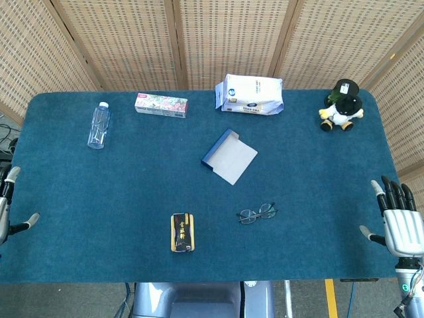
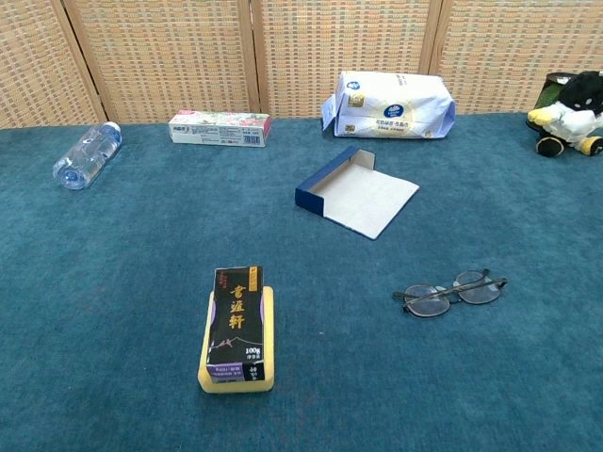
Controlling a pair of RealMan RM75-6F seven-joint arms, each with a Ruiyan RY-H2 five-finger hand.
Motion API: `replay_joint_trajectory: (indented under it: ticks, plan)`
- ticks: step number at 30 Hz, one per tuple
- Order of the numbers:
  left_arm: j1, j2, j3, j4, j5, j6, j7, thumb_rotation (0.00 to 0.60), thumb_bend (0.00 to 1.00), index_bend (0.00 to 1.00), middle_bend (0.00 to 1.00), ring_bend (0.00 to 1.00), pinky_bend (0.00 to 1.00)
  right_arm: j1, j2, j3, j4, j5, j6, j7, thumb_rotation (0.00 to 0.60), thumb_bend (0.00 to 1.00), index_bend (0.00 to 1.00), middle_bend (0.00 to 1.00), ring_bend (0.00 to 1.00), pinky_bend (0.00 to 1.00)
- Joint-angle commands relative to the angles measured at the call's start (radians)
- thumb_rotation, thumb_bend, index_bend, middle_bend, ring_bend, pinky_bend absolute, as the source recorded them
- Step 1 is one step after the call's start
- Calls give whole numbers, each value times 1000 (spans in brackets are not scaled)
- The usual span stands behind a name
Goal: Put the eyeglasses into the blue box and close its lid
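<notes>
Nothing is grasped yet, so the step in hand is reaching for the glasses [image 1: 258,213], which lie flat and folded at lower centre-right of the head view, well apart from both hands. The box [image 1: 228,156] sits at frame centre, above the glasses, its lid folded out flat on the cloth. The right hand [image 1: 399,220] waits at the lower right edge, fingers spread and empty; the left hand [image 1: 8,205] shows only partly at the lower left edge, fingers apart, holding nothing. The right hand is nearer, so it likely suits the pick. Come down over the bridge or one rim, pinch gently so the thin frame does not skid, and keep clear of the black packet [image 1: 182,232] at lower centre
</notes>
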Motion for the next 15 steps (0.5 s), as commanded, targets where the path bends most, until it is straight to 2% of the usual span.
replay_joint_trajectory:
  ticks: [1, 10, 12, 15]
  plan:
    - [0, 0, 0, 0, 2, 1, -1, 600, 0, 0, 0, 0, 0, 1, 0, -1, -1, 1, -4, -2, 600, 0, 0, 0, 0, 0]
    - [8, -10, 5, 1, 21, 18, -7, 600, 0, 0, 0, 0, 0, 14, 17, -7, -27, 3, -41, 8, 600, 9, 0, 0, 0, 0]
    - [9, -7, 4, -1, 17, 17, -12, 600, 0, 0, 0, 0, 0, 31, 23, -1, -32, 7, -66, 12, 600, 106, 0, 0, 0, 0]
    - [8, -5, 2, -1, 13, 13, -17, 600, 0, 0, 0, 0, 0, 81, 23, 17, -29, 14, -127, -15, 600, 472, 0, 0, 0, 0]
